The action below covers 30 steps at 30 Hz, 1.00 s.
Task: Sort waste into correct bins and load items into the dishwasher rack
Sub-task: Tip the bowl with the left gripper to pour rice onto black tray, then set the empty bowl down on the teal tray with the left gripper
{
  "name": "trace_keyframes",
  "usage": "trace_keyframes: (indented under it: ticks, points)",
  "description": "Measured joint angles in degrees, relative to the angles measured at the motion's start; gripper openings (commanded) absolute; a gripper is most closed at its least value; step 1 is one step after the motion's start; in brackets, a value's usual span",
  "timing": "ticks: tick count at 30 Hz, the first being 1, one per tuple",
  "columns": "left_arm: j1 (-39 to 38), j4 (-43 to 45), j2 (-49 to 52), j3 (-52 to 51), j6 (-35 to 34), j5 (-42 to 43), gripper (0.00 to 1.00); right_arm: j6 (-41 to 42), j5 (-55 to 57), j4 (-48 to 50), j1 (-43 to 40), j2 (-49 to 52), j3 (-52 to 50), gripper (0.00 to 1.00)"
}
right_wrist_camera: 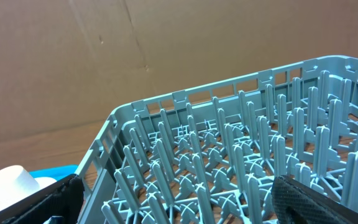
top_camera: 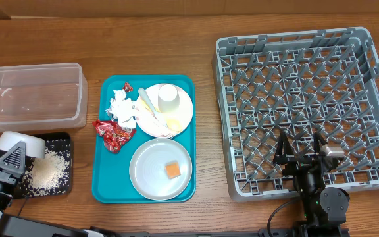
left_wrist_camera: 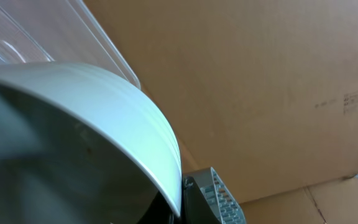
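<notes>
Seen from above, the left gripper (top_camera: 10,158), at the lower left of the frame, is clamped on the rim of the white bowl (top_camera: 17,141). The bowl seems tipped over the black tray (top_camera: 63,141), where rice grains (top_camera: 48,170) lie. It looks stiff, light and slick, so the rim is likely the best hold. At lower right the right gripper (top_camera: 299,150) hangs spread wide over the dishwasher rack (top_camera: 219,99), holding nothing. The pale utensils (top_camera: 151,112) run from upper left to lower right. The lower left of the left wrist view is filled by the bowl's curved wall (left_wrist_camera: 104,106), with the clear tub (left_wrist_camera: 98,37) at upper left. The right wrist view shows upright rack pegs (right_wrist_camera: 229,143) between its parted jaws.
</notes>
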Motion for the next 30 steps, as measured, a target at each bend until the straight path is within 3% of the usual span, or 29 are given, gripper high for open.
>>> trace_keyframes:
  ticks: [10,15,24,30]
  points:
    - [0.0,-8.7,-0.8,-0.1,0.0,-0.7,0.04,0.0,0.0,0.0,0.0,0.0,0.0,1.0]
    - [-2.2,-9.5,-8.2,0.0,-1.0,-2.5,0.04,0.0,0.0,0.0,0.0,0.0,0.0,1.0]
    - [-21.2,-20.6,-24.7,14.4,-9.4,-27.7,0.04,0.0,0.0,0.0,0.0,0.0,0.0,1.0]
    - [-36.8,-30.6,-27.3,23.6,-12.2,-47.7,0.04,0.0,0.0,0.0,0.0,0.0,0.0,1.0]
